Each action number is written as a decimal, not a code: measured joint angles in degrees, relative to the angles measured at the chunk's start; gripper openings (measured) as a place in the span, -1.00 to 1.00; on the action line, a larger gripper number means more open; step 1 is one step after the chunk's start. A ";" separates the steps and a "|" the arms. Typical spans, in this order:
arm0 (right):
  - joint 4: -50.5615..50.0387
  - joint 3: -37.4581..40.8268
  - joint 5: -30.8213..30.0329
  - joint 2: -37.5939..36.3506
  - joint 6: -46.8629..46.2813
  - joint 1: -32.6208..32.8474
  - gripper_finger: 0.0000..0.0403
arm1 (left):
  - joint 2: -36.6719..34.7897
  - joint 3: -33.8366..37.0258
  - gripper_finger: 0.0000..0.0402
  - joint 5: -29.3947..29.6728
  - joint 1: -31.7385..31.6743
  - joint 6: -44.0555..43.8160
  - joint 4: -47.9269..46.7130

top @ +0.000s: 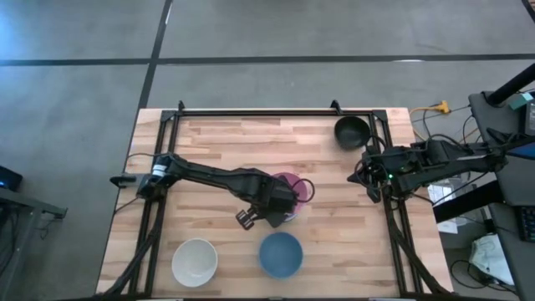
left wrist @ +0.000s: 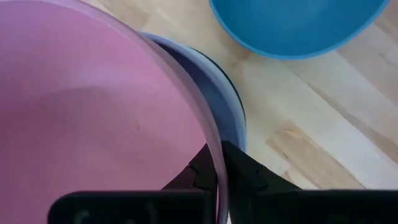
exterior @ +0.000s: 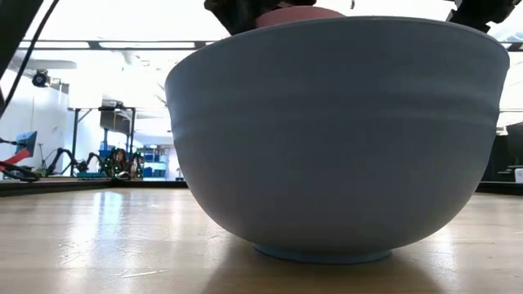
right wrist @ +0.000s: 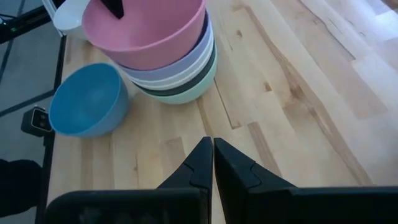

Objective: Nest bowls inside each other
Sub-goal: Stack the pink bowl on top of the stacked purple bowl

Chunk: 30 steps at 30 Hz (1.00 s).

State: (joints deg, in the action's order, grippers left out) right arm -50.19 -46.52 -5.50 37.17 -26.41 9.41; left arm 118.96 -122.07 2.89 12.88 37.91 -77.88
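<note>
A stack of bowls [right wrist: 177, 74] stands mid-table: pink bowl [right wrist: 146, 28] on top, then lavender, white, black and mint green at the bottom. My left gripper [left wrist: 219, 171] is at the pink bowl's rim, shut on it, reaching in from the table's left [top: 286, 203]. My right gripper [right wrist: 212, 152] is shut and hovers over bare wood near the table's right edge [top: 362, 176], touching nothing. A blue bowl [top: 280, 255] and a white bowl [top: 195, 261] rest on their bases near the front edge. A black bowl [top: 352, 131] stands far right. My left gripper pinches the pink bowl's rim [left wrist: 214, 149], one finger [left wrist: 202, 174] inside the bowl and the other finger [left wrist: 245, 171] outside its wall. The pink bowl sits in the lavender bowl [left wrist: 214, 93] on top of the stack, slightly tilted.
The blue bowl [exterior: 339, 139] fills the low view and hides most of the stack behind it. A dark metal frame [top: 276, 111] runs along the table's far and side edges. Bare wood lies between the stack and my right gripper.
</note>
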 joint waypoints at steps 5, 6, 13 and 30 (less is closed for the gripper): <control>0.00 0.04 0.02 0.02 0.00 0.00 -0.96 | 0.00 0.14 -0.99 -0.37 0.00 -0.07 -0.14; 0.00 0.04 0.02 0.02 -0.01 0.05 -0.96 | 0.00 0.14 -0.97 -0.63 0.02 -0.09 -0.14; 0.00 0.04 2.60 0.02 -0.63 0.09 -0.96 | -0.09 0.14 -0.67 -1.47 0.04 -1.69 -0.15; 0.62 0.04 2.93 0.04 -0.66 0.09 -0.96 | -3.04 0.23 -0.91 -0.99 -0.04 -6.23 -1.90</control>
State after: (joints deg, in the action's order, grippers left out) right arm -49.58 -46.48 -2.57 37.21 -27.07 9.50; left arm 115.92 -121.84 1.90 12.84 31.68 -79.78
